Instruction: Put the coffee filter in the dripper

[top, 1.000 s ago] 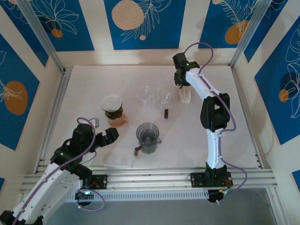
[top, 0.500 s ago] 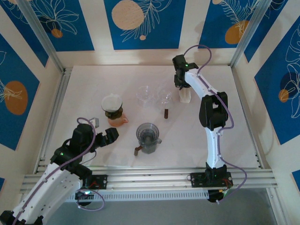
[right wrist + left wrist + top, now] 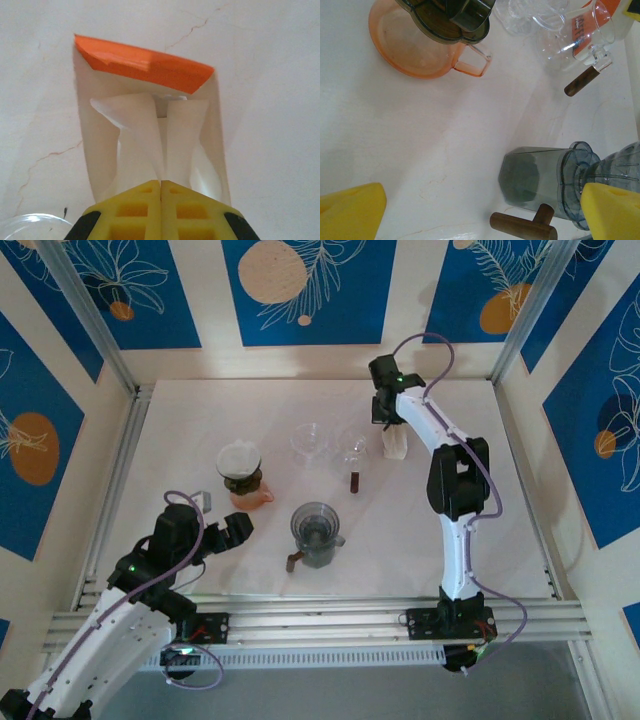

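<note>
White paper coffee filters (image 3: 145, 135) stand bunched in a white holder with an orange edge (image 3: 145, 62) at the back right of the table (image 3: 396, 445). My right gripper (image 3: 161, 182) reaches down into the holder (image 3: 393, 428), its yellow fingers shut on a fold of filter paper. The dark dripper (image 3: 240, 472) sits on an orange glass server (image 3: 420, 50) at the middle left, and its top looks pale from above. My left gripper (image 3: 238, 530) hovers at the near left, open, with nothing between its fingers (image 3: 480, 207).
A grey glass server with a wooden handle (image 3: 316, 532) stands mid-table, close to the left gripper (image 3: 545, 182). Clear glass vessels (image 3: 310, 440) and a glass piece with a brown handle (image 3: 354, 458) sit between the dripper and the filter holder. Frame rails (image 3: 110, 490) border the table.
The right gripper's fingers have closed the last bit onto the filter paper, and the arm barely shifted. The left arm has not moved.
</note>
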You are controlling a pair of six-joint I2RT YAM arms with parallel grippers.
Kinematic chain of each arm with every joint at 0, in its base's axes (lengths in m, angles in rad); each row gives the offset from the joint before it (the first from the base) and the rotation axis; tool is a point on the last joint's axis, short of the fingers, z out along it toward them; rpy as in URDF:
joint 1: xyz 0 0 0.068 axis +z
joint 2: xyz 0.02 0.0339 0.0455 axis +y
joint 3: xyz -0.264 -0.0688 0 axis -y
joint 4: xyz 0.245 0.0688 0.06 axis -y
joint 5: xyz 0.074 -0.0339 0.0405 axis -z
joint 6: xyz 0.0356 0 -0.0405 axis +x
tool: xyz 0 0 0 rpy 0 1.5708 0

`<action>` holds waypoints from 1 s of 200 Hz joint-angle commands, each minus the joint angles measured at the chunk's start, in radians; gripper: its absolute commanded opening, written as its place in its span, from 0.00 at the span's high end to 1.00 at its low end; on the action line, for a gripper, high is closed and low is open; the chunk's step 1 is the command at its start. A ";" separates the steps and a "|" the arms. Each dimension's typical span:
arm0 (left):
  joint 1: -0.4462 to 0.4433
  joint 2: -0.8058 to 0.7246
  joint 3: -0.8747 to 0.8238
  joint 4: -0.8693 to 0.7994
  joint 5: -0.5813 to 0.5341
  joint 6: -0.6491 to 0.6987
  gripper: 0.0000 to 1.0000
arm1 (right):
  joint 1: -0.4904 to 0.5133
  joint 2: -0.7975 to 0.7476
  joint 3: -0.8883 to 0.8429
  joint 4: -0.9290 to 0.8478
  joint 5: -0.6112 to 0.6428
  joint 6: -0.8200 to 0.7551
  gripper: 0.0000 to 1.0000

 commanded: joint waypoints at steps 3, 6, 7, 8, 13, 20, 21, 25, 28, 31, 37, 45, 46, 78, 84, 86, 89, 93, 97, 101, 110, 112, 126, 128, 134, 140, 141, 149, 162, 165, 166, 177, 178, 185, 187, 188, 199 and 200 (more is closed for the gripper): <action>0.007 -0.004 -0.005 0.019 0.005 0.011 0.00 | 0.017 -0.091 0.000 0.012 0.010 -0.005 1.00; 0.007 -0.004 -0.005 0.019 0.007 0.011 0.00 | 0.019 -0.097 0.000 0.010 0.012 -0.004 1.00; 0.007 -0.004 -0.004 0.019 0.007 0.011 0.00 | 0.019 -0.098 0.000 0.010 0.012 -0.003 1.00; 0.006 -0.003 -0.004 0.019 0.007 0.011 0.00 | 0.020 -0.101 -0.001 0.009 0.012 -0.003 1.00; 0.007 -0.003 -0.004 0.019 0.008 0.011 0.00 | 0.022 -0.109 -0.005 0.009 0.015 -0.003 1.00; 0.006 -0.006 -0.005 0.019 0.007 0.011 0.00 | 0.025 -0.127 -0.014 0.014 0.021 -0.001 1.00; 0.006 -0.006 -0.005 0.019 0.007 0.011 0.00 | 0.027 -0.130 -0.016 0.014 0.022 0.000 1.00; 0.006 -0.007 -0.006 0.019 0.008 0.011 0.00 | 0.030 -0.139 -0.023 0.017 0.027 -0.001 1.00; 0.006 -0.007 -0.005 0.019 0.009 0.011 0.00 | 0.031 -0.148 -0.028 0.018 0.031 0.002 1.00; 0.006 -0.009 -0.005 0.019 0.008 0.011 0.00 | 0.032 -0.155 -0.033 0.020 0.034 0.002 1.00; 0.006 -0.010 -0.004 0.019 0.010 0.012 0.00 | 0.034 -0.173 -0.044 0.024 0.037 0.005 1.00; 0.006 -0.011 -0.004 0.019 0.010 0.012 0.00 | 0.038 -0.197 -0.060 0.028 0.039 0.009 1.00; 0.006 -0.012 -0.004 0.019 0.010 0.012 0.00 | 0.039 -0.201 -0.062 0.029 0.039 0.009 1.00; 0.007 -0.018 0.004 0.014 0.014 0.017 0.00 | 0.072 -0.320 -0.131 0.041 0.060 0.015 1.00; 0.006 -0.018 0.007 0.014 0.015 0.018 0.00 | 0.080 -0.346 -0.146 0.043 0.061 0.016 1.00; 0.006 -0.018 0.007 0.014 0.015 0.018 0.00 | 0.083 -0.354 -0.153 0.043 0.062 0.017 1.00; 0.006 -0.020 0.008 0.014 0.016 0.020 0.00 | 0.085 -0.364 -0.158 0.042 0.062 0.018 1.00; 0.006 -0.020 0.008 0.013 0.016 0.020 0.00 | 0.093 -0.389 -0.175 0.045 0.062 0.023 1.00; 0.006 -0.021 0.010 0.013 0.017 0.022 0.00 | 0.099 -0.408 -0.192 0.046 0.056 0.027 1.00; 0.006 -0.021 0.011 0.013 0.017 0.022 0.00 | 0.105 -0.428 -0.206 0.046 0.049 0.031 1.00; 0.006 -0.024 0.010 0.012 0.019 0.024 0.00 | 0.122 -0.475 -0.241 0.050 0.042 0.041 1.00; 0.006 -0.024 0.010 0.012 0.019 0.024 0.00 | 0.127 -0.485 -0.249 0.051 0.042 0.042 1.00; 0.006 -0.030 0.010 0.008 0.019 0.024 0.00 | 0.167 -0.558 -0.296 0.035 0.044 0.050 1.00; 0.006 -0.032 0.010 0.008 0.020 0.024 0.00 | 0.173 -0.568 -0.301 0.031 0.044 0.051 1.00; 0.007 -0.036 0.009 0.005 0.022 0.024 0.00 | 0.196 -0.600 -0.319 0.018 0.048 0.056 1.00; 0.006 -0.040 0.008 0.002 0.024 0.026 0.00 | 0.221 -0.636 -0.340 0.004 0.047 0.061 1.00; 0.006 -0.041 0.009 0.002 0.024 0.026 0.00 | 0.224 -0.642 -0.344 0.001 0.046 0.062 1.00; 0.006 -0.046 0.009 -0.002 0.024 0.027 0.00 | 0.258 -0.688 -0.371 -0.022 0.041 0.075 1.00; 0.007 -0.051 0.010 -0.008 0.022 0.032 0.00 | 0.314 -0.772 -0.411 -0.065 0.018 0.102 1.00; 0.006 -0.052 0.011 -0.009 0.022 0.034 0.00 | 0.329 -0.788 -0.416 -0.079 0.013 0.110 1.00; 0.006 -0.051 0.011 -0.009 0.022 0.034 0.00 | 0.333 -0.793 -0.418 -0.084 0.011 0.113 1.00; 0.006 -0.049 0.012 -0.010 0.025 0.038 0.00 | 0.378 -0.848 -0.425 -0.146 -0.018 0.151 1.00; 0.006 -0.049 0.012 -0.011 0.025 0.038 0.00 | 0.382 -0.853 -0.424 -0.152 -0.022 0.153 1.00; 0.006 -0.046 0.014 -0.010 0.028 0.040 0.00 | 0.413 -0.881 -0.422 -0.197 -0.041 0.179 1.00; 0.006 -0.046 0.014 -0.011 0.028 0.040 0.00 | 0.422 -0.888 -0.421 -0.207 -0.045 0.185 1.00; 0.006 -0.045 0.014 -0.011 0.029 0.040 0.00 | 0.426 -0.892 -0.419 -0.214 -0.048 0.189 1.00; 0.007 -0.040 0.013 -0.007 0.031 0.041 0.00 | 0.474 -0.920 -0.402 -0.276 -0.080 0.223 1.00; 0.006 -0.040 0.013 -0.007 0.030 0.041 0.00 | 0.478 -0.922 -0.401 -0.284 -0.084 0.227 1.00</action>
